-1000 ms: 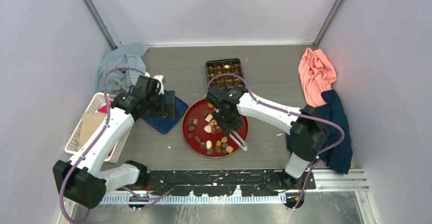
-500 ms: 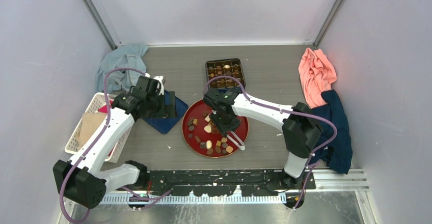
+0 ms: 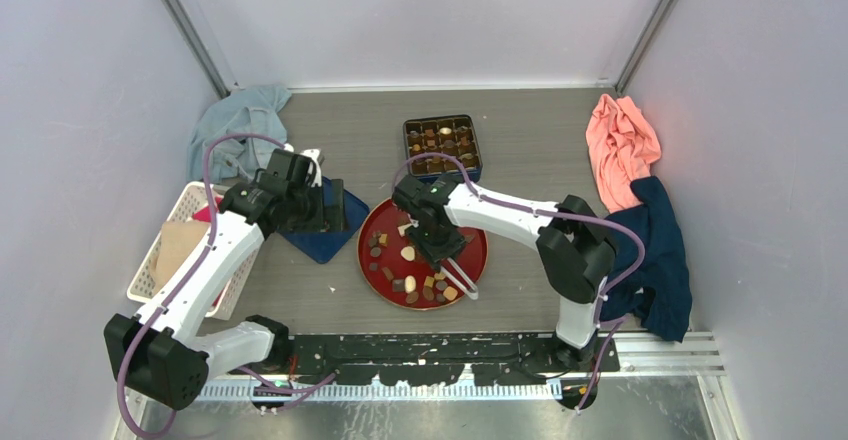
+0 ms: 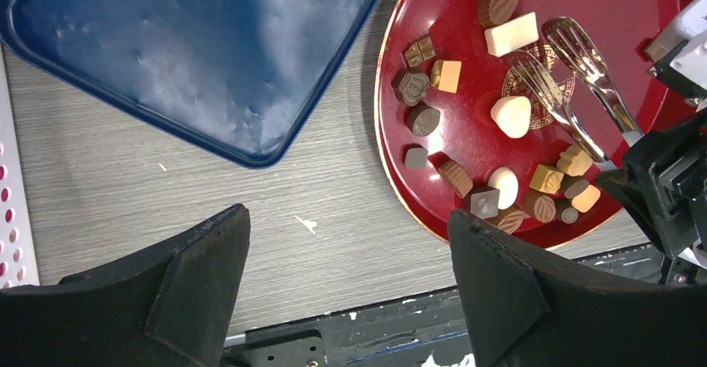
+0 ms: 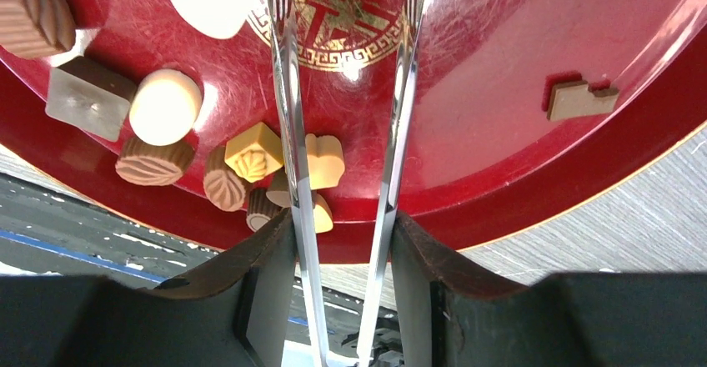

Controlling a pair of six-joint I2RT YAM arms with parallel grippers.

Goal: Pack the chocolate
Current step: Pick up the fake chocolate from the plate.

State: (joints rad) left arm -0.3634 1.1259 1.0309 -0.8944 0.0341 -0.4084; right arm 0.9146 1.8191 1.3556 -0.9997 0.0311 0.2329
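Several small chocolate pieces (image 3: 408,253), brown, tan and cream, lie scattered on the red plate (image 3: 479,251). In the left wrist view the chocolate (image 4: 510,115) sits around the plate's gold emblem. My right gripper (image 5: 342,258) is shut on the arms of metal tongs (image 5: 288,133). The tongs (image 4: 575,92) reach over the plate's middle, their tips spread with nothing between them. A dark compartmented box (image 3: 441,145) with pieces in it stands behind the plate. My left gripper (image 4: 350,275) hangs open over the dark blue lid left of the plate, with nothing in it.
A dark blue lid (image 4: 192,50) lies left of the plate, under my left arm. A white basket (image 3: 165,250) stands at the left edge, with a light blue cloth (image 3: 235,125) behind it. Pink cloth (image 3: 620,145) and navy cloth (image 3: 660,250) lie at the right.
My right arm has come down over the plate with the tongs, and the tongs' arms have spread slightly. The left arm has not moved.
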